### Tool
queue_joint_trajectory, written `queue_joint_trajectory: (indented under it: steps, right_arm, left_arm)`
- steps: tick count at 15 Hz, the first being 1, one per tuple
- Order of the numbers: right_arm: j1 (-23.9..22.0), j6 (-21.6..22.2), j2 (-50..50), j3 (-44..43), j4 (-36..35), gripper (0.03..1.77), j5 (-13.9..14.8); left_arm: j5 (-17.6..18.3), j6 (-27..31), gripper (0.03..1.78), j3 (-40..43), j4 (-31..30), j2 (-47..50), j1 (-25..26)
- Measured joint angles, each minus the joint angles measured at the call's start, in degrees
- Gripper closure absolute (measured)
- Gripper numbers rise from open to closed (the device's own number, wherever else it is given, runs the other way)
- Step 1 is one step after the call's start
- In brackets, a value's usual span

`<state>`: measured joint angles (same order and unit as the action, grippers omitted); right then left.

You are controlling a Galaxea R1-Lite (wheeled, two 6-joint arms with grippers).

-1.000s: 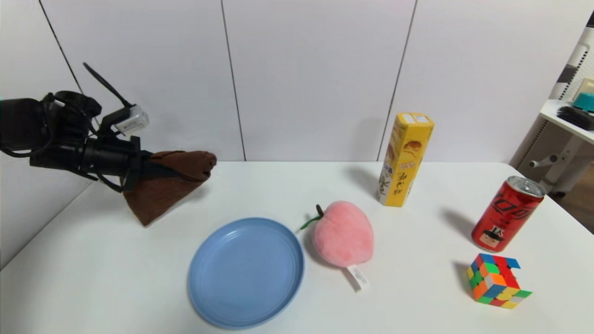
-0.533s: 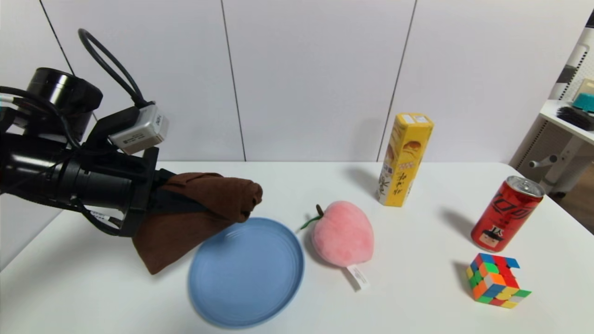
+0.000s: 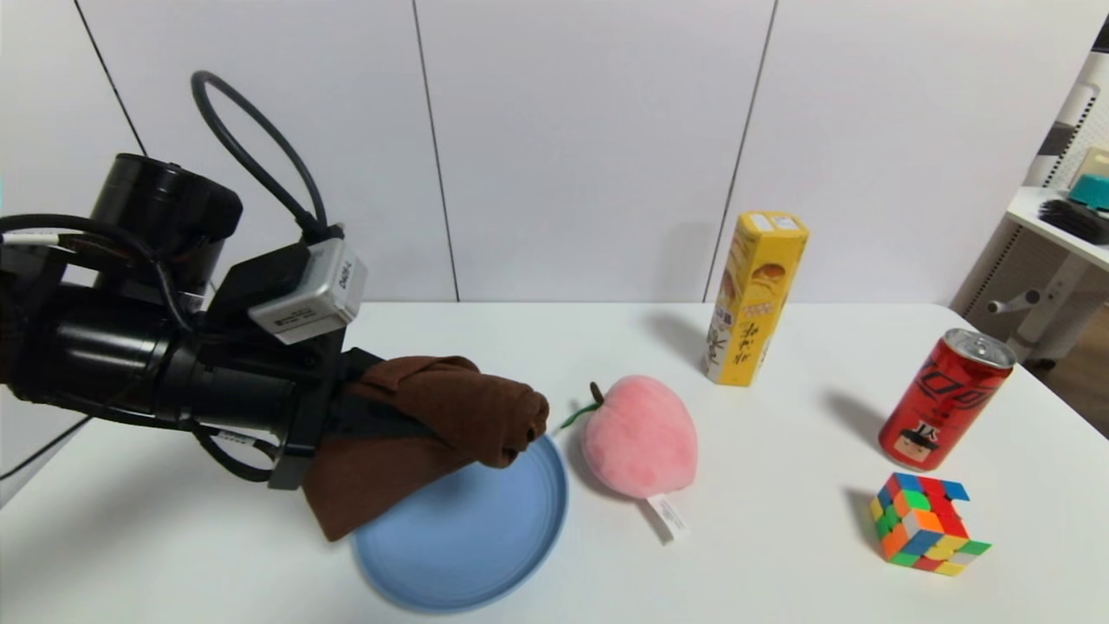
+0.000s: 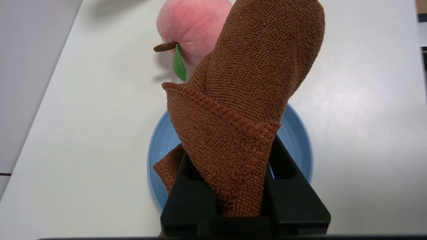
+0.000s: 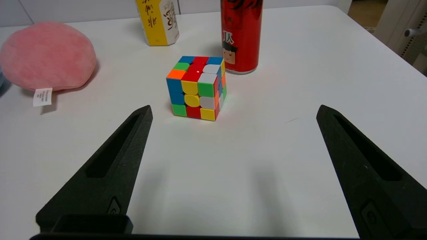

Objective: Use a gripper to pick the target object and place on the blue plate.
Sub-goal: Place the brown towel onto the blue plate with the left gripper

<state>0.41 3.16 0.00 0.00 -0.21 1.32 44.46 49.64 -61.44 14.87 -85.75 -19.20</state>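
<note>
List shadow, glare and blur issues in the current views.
Head view: soft shadows left of the can and yellow box; left wrist view: pale sheen on the table, claw very dark; right wrist view: two faint, blurry shadows between the open claw's fingers.

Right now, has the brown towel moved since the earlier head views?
Yes: rightward in the head view, from beyond the blue plate's left side to over it; towel in left hand.
</note>
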Motion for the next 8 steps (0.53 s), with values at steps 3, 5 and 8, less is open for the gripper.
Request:
queue_joint_trajectory:
  steps: [3,5,8]
  right_arm:
    - [0.0,0.0,0.0,0.0,0.0,0.10,0.0]
    - [0.0,0.0,0.0,0.0,0.0,0.10,0.0]
    - [0.0,0.0,0.0,0.0,0.0,0.10,0.0]
  left_arm:
    - [-4.3,-0.1,1.46,1.5,-7.6,-3.0,-0.9]
    - [-4.6,-0.2,1.46,1.7,-8.0,-4.8,-1.1]
    - [-4.6,-0.1,1.46,2.0,-8.0,-7.2,-1.3]
